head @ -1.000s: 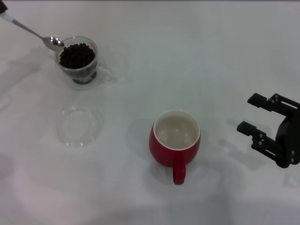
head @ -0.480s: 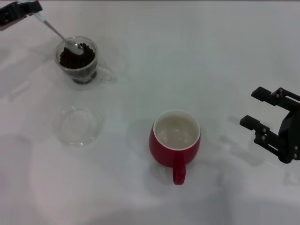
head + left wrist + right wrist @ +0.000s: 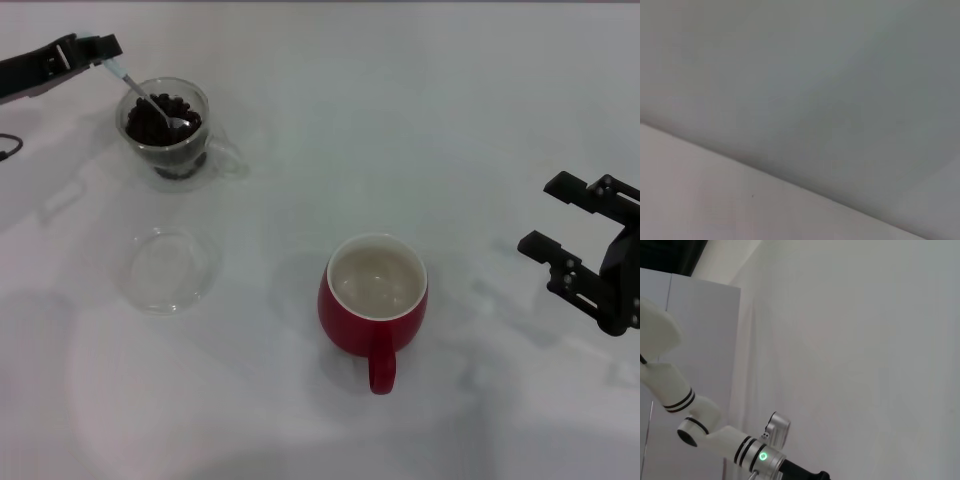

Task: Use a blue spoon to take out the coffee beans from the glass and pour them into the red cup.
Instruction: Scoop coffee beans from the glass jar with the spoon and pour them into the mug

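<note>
In the head view the glass (image 3: 170, 135) stands at the far left, filled with dark coffee beans (image 3: 150, 122). My left gripper (image 3: 98, 50) is shut on the pale handle of the blue spoon (image 3: 150, 96). The spoon slants down into the glass, and its metal bowl lies among the beans. The red cup (image 3: 374, 297) stands near the middle, its cream inside bare, its handle toward me. My right gripper (image 3: 560, 222) is open and empty at the right edge, away from everything. The left wrist view shows only blank surfaces.
A flat round clear glass dish (image 3: 168, 269) lies on the white table (image 3: 400, 120) in front of the glass, left of the red cup. The right wrist view shows a wall and the other arm's (image 3: 715, 432) white links.
My left gripper moved right and tilted the spoon steeper. The spoon bowl went from the glass rim down into the beans. My right gripper drifted slightly to the right.
</note>
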`<state>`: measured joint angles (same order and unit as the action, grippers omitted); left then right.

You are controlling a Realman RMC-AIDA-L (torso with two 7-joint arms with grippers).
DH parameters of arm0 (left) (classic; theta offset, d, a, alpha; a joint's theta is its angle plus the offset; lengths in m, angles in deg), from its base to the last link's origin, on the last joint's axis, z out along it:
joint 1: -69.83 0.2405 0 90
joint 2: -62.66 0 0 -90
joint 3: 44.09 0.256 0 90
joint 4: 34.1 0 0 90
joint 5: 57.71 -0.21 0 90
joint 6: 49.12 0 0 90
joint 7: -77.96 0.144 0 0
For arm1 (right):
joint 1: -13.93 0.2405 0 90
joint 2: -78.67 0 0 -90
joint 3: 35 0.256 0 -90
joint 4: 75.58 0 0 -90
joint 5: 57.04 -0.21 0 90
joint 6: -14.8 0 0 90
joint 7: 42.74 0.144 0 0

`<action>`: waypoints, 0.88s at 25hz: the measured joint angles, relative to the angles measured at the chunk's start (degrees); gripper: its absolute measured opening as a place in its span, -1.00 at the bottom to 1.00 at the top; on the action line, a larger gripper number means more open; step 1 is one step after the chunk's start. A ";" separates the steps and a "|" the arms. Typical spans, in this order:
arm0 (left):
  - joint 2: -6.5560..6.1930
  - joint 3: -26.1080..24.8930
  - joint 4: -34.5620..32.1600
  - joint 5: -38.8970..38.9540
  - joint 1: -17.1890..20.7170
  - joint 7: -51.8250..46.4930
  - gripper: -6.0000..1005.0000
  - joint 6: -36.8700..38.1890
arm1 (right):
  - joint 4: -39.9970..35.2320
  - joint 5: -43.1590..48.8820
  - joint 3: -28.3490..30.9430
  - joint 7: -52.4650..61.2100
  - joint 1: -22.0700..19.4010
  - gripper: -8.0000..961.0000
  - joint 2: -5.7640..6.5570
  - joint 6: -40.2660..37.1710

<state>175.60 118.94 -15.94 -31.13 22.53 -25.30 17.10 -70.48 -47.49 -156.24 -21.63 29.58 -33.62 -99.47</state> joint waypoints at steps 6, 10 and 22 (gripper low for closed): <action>0.02 -0.10 -0.48 1.97 1.98 -2.56 -0.73 0.14 | 0.02 -0.32 0.06 0.07 0.56 0.17 -0.06 0.17; -0.02 -0.09 -0.69 4.32 4.12 -4.86 -0.73 0.36 | 0.02 -0.32 0.06 0.13 0.69 0.17 -0.06 0.38; -0.38 -0.33 -4.02 8.19 10.85 -12.82 -0.73 2.23 | 0.08 -0.31 -0.12 0.17 1.56 0.17 0.03 0.76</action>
<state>175.22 118.62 -19.96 -22.94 33.38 -38.12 19.33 -70.40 -47.81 -156.36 -21.47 31.14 -33.58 -98.71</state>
